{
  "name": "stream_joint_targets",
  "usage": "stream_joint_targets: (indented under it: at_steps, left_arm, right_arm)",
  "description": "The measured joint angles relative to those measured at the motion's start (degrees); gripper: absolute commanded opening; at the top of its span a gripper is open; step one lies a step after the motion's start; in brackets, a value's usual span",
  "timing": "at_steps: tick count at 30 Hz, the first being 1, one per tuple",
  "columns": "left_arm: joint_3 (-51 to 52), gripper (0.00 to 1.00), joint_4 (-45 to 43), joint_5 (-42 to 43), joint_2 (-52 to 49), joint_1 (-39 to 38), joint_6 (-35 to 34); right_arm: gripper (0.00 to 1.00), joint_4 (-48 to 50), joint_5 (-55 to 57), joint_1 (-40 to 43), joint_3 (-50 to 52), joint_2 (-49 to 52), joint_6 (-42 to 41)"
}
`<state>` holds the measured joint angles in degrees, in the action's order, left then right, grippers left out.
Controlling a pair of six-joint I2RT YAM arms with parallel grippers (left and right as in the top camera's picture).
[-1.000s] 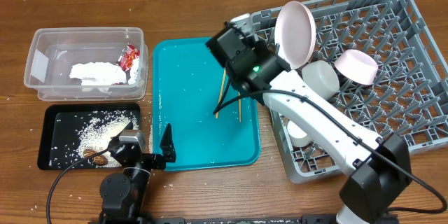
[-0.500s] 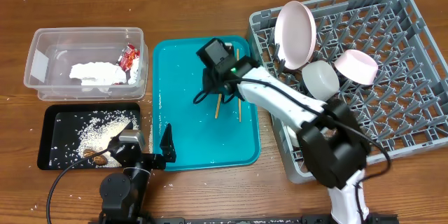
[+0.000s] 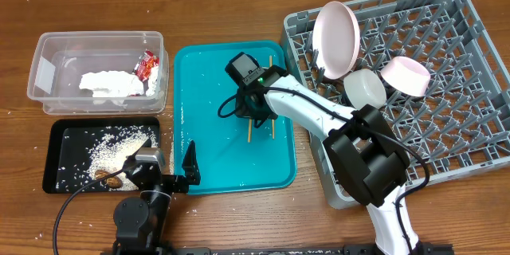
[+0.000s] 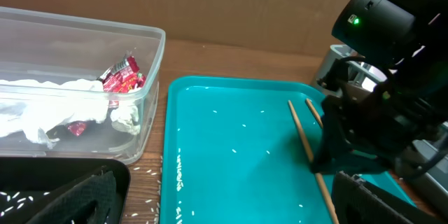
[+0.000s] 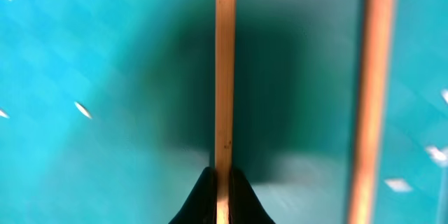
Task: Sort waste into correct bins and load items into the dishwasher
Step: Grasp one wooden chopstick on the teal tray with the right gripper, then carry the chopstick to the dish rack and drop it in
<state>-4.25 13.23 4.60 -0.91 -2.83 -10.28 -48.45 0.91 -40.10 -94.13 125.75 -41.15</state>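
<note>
On the teal tray (image 3: 207, 151), the right gripper (image 5: 222, 185) pinches one chopstick (image 5: 225, 77).

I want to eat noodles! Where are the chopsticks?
In the overhead view, the chopsticks lie on the teal tray's right half, under the right arm's fingers, just left of the grey dish rack.

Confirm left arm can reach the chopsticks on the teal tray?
Likely not: the right gripper is pinched on one chopstick, its arm lying over that part of the teal tray. The left gripper sits open at the tray's near edge.
</note>
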Motion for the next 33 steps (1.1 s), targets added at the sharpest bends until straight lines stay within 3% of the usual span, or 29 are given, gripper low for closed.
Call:
stream_joint_targets:
  at_steps: [7,13,17,24,31,32,33]
  left_arm:
    - [0.0,1.0,0.0,0.0,0.0,0.0,0.0]
    - [0.0,1.0,0.0,0.0,0.0,0.0,0.0]
    - [0.0,1.0,0.0,0.0,0.0,0.0,0.0]
    - [0.0,1.0,0.0,0.0,0.0,0.0,0.0]
    - [0.0,1.0,0.0,0.0,0.0,0.0,0.0]
    - [0.0,1.0,0.0,0.0,0.0,0.0,0.0]
    - [0.0,1.0,0.0,0.0,0.0,0.0,0.0]
  right_arm:
    - [0.04,-5.8,6.2,0.0,-3.6,-8.0,8.9]
    - [0.04,-7.3,15.4,2.0,-7.7,-21.3,30.4]
    - [0.04,-8.3,17.4,7.3,-7.5,-22.2,38.6]
    - [0.05,-10.6,10.8,17.9,-3.7,-16.1,42.9]
    - [0.1,-20.2,5.8,18.3,-3.3,-14.8,44.0]
    - [0.12,-20.4,5.5,17.7,-3.3,-14.8,44.0]
    - [0.23,-20.4,5.4,17.2,-3.3,-14.8,43.9]
